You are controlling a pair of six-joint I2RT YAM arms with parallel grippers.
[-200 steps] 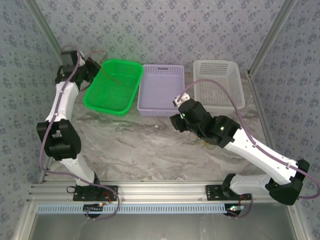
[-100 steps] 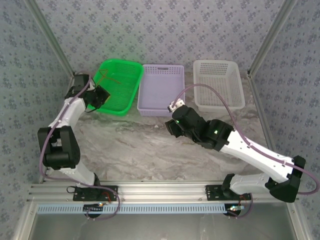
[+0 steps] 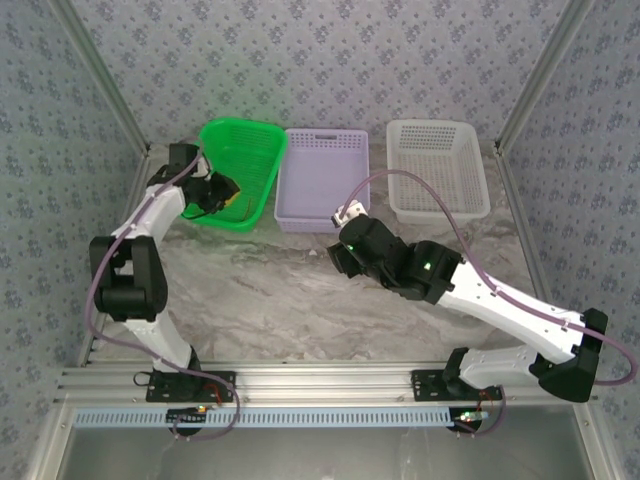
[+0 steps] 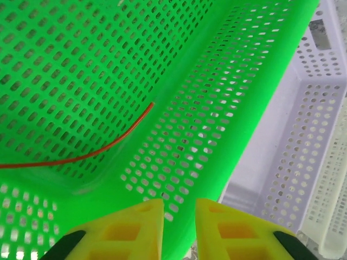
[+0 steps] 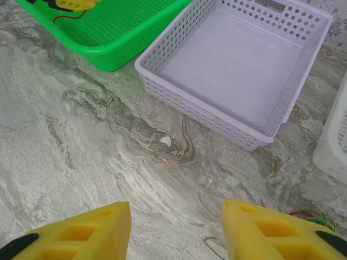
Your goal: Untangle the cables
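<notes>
- the right gripper (image 5: 176, 216) hangs well above the table (image 5: 81, 135), jaws half open with nothing between them, probably ready for another pick.
- the tangle of wires (image 5: 312, 216), red, green and yellow, lies on the table just beside its right finger. one thin green end curls out near the bottom edge of the right wrist view.
- the purple basket (image 5: 184, 100) sits beyond with nothing in it. the white basket (image 5: 333, 146) is close to the tangle, so its wall could crowd a reach there.
- furthest off, the left gripper (image 4: 179, 206) hovers at the green basket (image 4: 217, 108), fingers a little apart and gripping nothing.
- the red wire (image 4: 97, 154) lies loose on the basket floor, apart from those fingers. it looks sorted by colour.
</notes>
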